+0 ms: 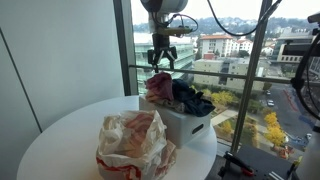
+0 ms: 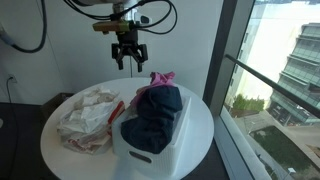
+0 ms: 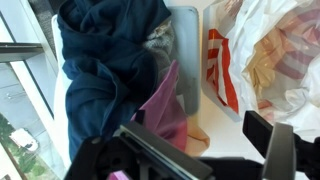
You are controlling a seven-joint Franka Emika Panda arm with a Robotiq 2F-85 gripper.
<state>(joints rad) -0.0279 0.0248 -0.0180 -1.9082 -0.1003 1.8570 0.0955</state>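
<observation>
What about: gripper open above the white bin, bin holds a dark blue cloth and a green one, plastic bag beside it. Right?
One slip: second cloth is pink, not green (wrist view). Rest stands: gripper open above the white bin, dark blue cloth inside, plastic bag beside.

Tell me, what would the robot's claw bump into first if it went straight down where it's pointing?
The open gripper points down over the white bin. Going straight down, it would likely meet the pink cloth first, next to the dark blue cloth. Depth is unclear, so that is a guess.
</observation>
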